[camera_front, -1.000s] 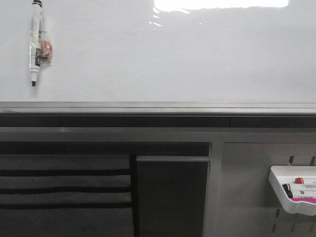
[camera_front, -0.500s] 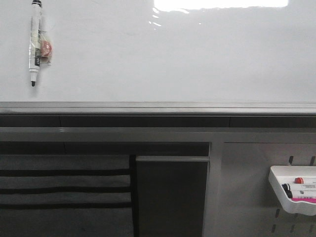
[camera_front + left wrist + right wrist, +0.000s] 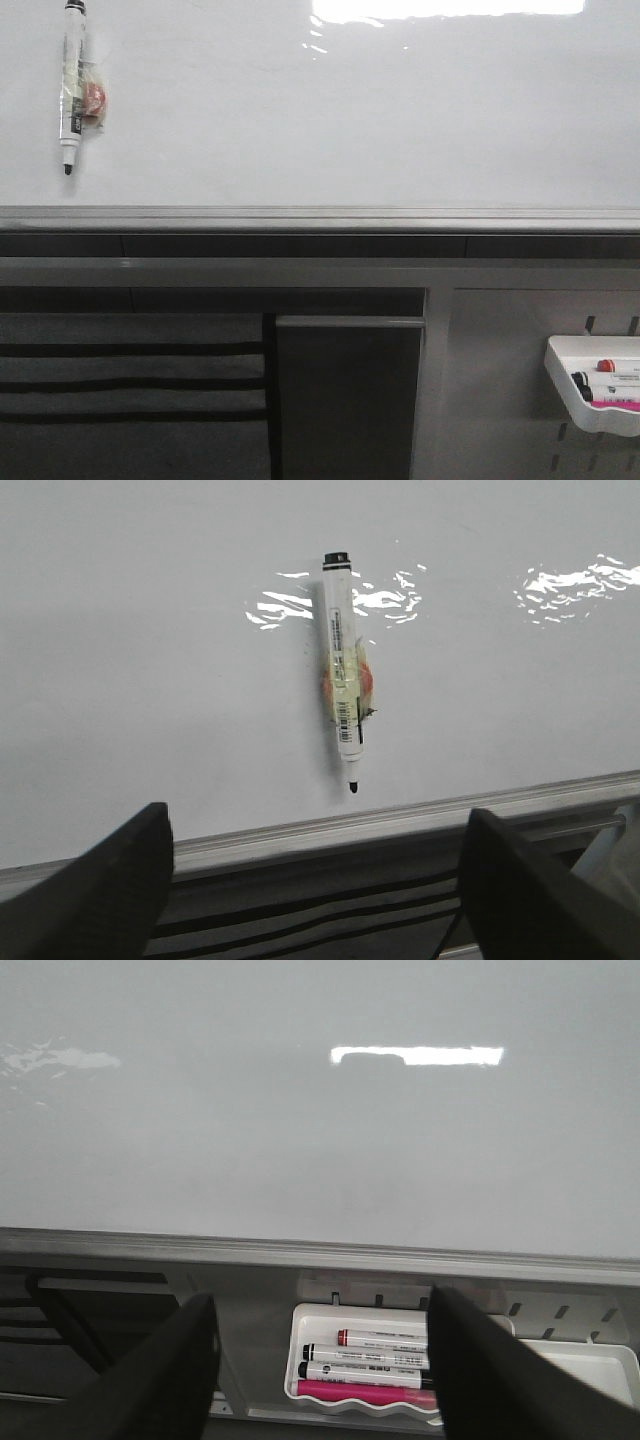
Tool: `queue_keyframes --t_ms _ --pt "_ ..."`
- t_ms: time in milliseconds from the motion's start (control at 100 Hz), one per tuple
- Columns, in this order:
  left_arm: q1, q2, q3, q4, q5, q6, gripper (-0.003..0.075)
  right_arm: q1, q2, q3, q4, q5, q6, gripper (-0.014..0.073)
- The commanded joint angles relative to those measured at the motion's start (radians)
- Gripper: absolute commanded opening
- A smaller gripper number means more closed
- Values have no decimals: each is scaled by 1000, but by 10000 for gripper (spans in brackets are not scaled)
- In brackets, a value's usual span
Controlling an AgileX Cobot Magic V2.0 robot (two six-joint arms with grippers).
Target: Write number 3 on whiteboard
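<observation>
**Both grippers spread wide before a blank whiteboard**

The left gripper is being held with its jaws wide apart and nothing between them; only the two dark fingers are seen at the edge of the left wrist view. Framed in the gap between them, a black-tipped marker is being kept upright against the whiteboard, tip pointing down and just above the grey lower rail. A small reddish-yellow piece is fixed beside the marker's barrel; what it is cannot be told from these views, though it may be a magnet or tape mount.

The right gripper is likewise being held wide open and empty. Between its fingers a white tray is being viewed, mounted on the grey pegboard panel below the board's rail. Four markers are lying side by side in it: a red-capped marker, two black-capped markers and a pink one nearest the tray's front lip.

In the front view neither arm is being shown. The whiteboard is filling the upper half, with the marker hanging at its far left and light glare along the top. No stroke of the number 3 is seen on the board's surface in any view.
</observation>
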Motion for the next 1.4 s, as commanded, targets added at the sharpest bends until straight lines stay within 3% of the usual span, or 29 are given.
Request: queue_keyframes --t_ms 0,300,640,900,1190,1390 --pt "-33 81 -28 -12 -162 4 543 3 13 -36 2 -81 -10 407" --pt "-90 392 -29 -12 -476 4 543 3 13 -36 2 -75 -10 407" --pt "-90 599 -32 -12 -706 4 543 3 13 -36 2 -75 -10 407" --pt "-90 668 -61 -12 -714 4 540 3 13 -36 2 -75 -10 407" --pt "-90 680 -96 -12 -699 4 417 3 13 -36 2 -75 -10 407" --pt "-87 705 -109 -12 -668 4 401 3 13 -36 2 -75 -10 407"
